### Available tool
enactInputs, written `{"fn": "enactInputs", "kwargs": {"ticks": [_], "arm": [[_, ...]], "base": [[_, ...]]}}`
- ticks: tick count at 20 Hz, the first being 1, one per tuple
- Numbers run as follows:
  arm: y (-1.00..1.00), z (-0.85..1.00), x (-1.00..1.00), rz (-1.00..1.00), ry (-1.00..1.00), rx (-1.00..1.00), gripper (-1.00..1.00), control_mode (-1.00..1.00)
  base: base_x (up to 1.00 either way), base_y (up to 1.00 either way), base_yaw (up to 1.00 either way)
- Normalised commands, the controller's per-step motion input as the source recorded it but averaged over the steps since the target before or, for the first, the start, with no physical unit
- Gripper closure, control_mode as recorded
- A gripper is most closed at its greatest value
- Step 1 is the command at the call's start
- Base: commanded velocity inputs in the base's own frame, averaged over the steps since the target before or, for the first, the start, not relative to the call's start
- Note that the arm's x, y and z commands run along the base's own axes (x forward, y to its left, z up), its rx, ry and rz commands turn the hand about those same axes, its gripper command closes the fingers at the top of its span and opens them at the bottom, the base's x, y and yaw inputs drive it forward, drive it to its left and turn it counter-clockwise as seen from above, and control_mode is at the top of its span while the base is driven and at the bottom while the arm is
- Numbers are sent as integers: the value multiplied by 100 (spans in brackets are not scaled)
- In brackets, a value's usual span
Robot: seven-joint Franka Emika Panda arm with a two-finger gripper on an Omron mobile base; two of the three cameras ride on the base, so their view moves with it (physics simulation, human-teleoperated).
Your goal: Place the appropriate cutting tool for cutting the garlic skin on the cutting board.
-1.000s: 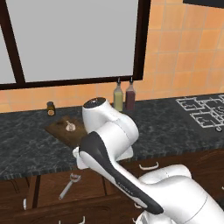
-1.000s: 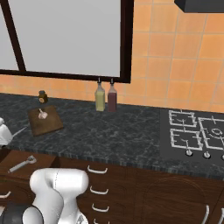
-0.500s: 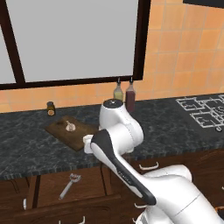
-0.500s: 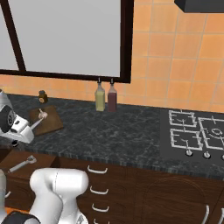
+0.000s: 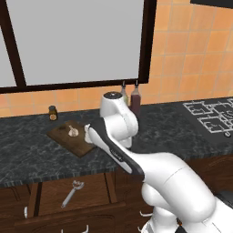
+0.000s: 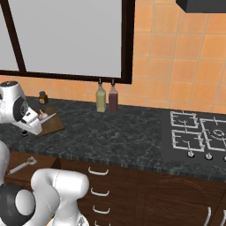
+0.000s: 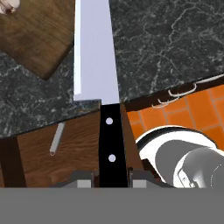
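Note:
My gripper (image 7: 109,179) is shut on the black handle of the knife (image 7: 95,57), whose wide silver blade points away from the hand. The blade hangs over the dark stone counter, beside the near corner of the brown cutting board (image 7: 35,39). At the board's far side lies the garlic (image 7: 8,5). Seen from the right base, the gripper (image 6: 39,123) holds the knife (image 6: 49,118) just above the front edge of the board (image 6: 53,127), with the garlic (image 6: 43,115) behind it. From the left base, the garlic (image 5: 72,132) rests on the board (image 5: 68,139).
A silver peeler (image 5: 73,193) lies in the open drawer below the counter. Two bottles (image 6: 101,98) (image 6: 113,97) stand at the wall, and a small jar (image 5: 53,113) sits behind the board. The stove (image 6: 198,134) is far right.
The arm has swung up from over the drawer and carried the knife toward the board. The grip on the handle is unchanged.

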Motion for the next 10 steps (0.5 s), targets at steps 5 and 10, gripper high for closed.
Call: {"fn": "enactInputs", "kwargs": {"ticks": [5,10], "arm": [[50,0,91,-10,0,0,100,-100],[87,0,96,-9,0,-7,100,-100]], "base": [[0,0,0],[0,0,0]]}}
